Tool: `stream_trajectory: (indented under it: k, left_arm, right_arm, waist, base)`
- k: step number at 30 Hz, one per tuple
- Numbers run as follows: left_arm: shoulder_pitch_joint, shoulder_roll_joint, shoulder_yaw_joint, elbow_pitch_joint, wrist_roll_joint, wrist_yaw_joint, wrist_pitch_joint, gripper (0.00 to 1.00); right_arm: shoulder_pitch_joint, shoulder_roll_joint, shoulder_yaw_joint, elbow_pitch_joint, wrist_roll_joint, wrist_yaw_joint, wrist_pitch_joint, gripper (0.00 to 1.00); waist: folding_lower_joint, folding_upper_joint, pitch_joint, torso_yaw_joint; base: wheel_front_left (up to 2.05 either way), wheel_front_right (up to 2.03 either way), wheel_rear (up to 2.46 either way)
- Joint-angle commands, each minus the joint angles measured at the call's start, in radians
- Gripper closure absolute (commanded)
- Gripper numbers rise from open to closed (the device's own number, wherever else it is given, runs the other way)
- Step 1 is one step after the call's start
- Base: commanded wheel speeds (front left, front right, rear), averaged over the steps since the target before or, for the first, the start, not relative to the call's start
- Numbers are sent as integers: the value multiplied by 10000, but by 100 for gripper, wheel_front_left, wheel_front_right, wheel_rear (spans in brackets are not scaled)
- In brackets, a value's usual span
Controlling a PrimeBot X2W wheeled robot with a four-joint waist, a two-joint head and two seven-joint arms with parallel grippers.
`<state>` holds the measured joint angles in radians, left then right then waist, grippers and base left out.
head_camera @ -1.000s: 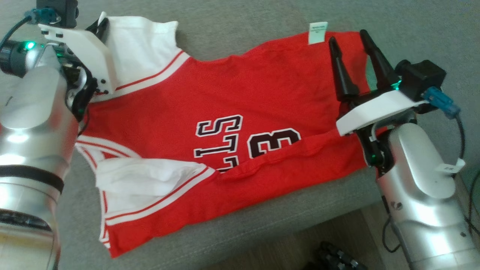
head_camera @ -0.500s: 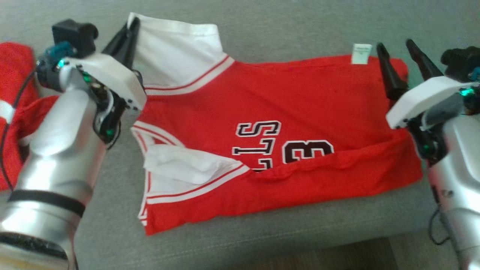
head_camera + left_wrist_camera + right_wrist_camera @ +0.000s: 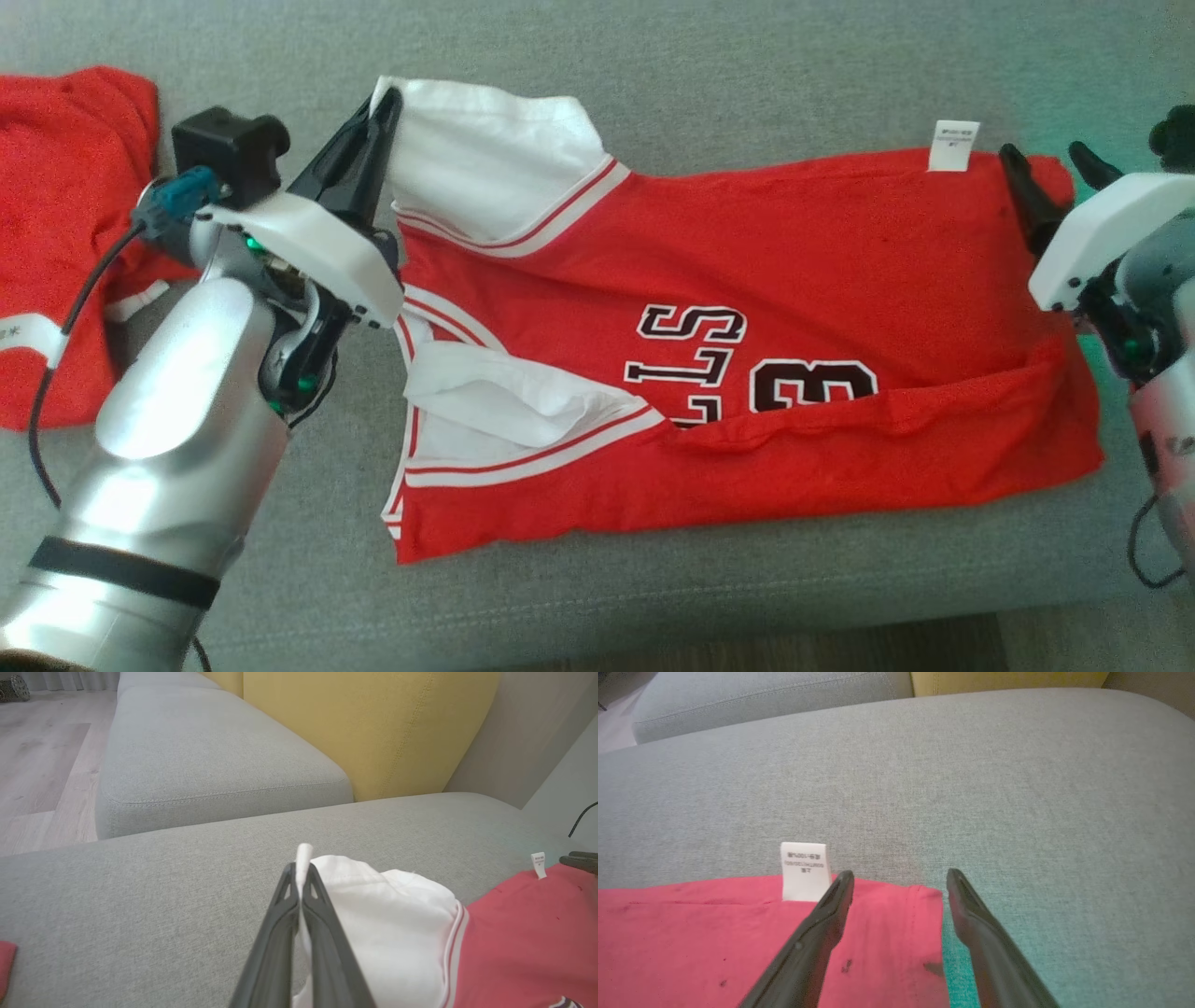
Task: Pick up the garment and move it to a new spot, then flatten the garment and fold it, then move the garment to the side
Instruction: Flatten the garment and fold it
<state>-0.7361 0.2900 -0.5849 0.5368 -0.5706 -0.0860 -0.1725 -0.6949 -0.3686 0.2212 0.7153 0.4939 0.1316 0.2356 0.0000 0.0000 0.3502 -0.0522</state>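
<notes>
The garment (image 3: 766, 271) is a red jersey with white sleeves and black lettering, spread on the grey sofa cushion (image 3: 709, 84). Its lower edge is folded up over the lettering. My left gripper (image 3: 387, 98) is shut on the far corner of the white sleeve (image 3: 485, 159). In the left wrist view the left gripper (image 3: 302, 870) pinches the sleeve edge (image 3: 387, 910). My right gripper (image 3: 1044, 154) stands open over the jersey's far right corner, beside the white label (image 3: 953, 147). In the right wrist view the right gripper (image 3: 900, 875) straddles the red hem corner (image 3: 896, 933), near the label (image 3: 804, 870).
Another red garment (image 3: 65, 215) lies crumpled on the cushion at the left. A yellow back cushion (image 3: 364, 728) rises behind the seat, with a second grey seat (image 3: 210, 760) and wooden floor (image 3: 37, 765) beyond. The cushion's front edge (image 3: 653, 616) runs along the bottom.
The head camera has swung, so the whole picture has shifted right and down and the other red garment has come into view. Both grippers keep their places on the jersey.
</notes>
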Motion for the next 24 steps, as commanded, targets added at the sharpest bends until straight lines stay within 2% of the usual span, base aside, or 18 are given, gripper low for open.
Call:
stream_trajectory:
  k: [1, 8, 14, 15, 16, 24]
  left_arm:
    - [-200, 437, 312, -387, -41, 81, 9, 100]
    - [-57, 634, 283, -1289, -54, 348, 387, 100]
    - [4, 794, 313, -1702, -97, 520, 595, 100]
    - [12, 810, 318, -1738, -106, 546, 619, 100]
    - [18, 823, 322, -1766, -117, 571, 645, 100]
    - [-120, 957, 524, -1666, -222, 791, 668, 100]
  right_arm:
    - [-201, -223, 94, -177, 34, -9, 6, 0]
    - [-752, -228, 141, 924, -167, -9, 155, 0]
    - [-980, -63, 478, 1401, -38, -9, 181, 0]
    - [-1001, -66, 558, 1418, 27, -9, 181, 67]
    - [-1026, -91, 640, 1394, 68, -9, 100, 100]
    - [-1591, -360, 608, 1702, -75, -9, -1117, 100]
  waist:
    - [0, 0, 72, 33]
    - [0, 0, 340, 124]
    - [0, 0, 450, 119]
    - [0, 0, 459, 121]
    - [0, 0, 470, 122]
    - [0, 0, 493, 109]
  base:
    - [0, 0, 0]
    - [0, 0, 0]
    - [0, 0, 0]
    - [0, 0, 0]
    - [0, 0, 0]
    - [0, 0, 0]
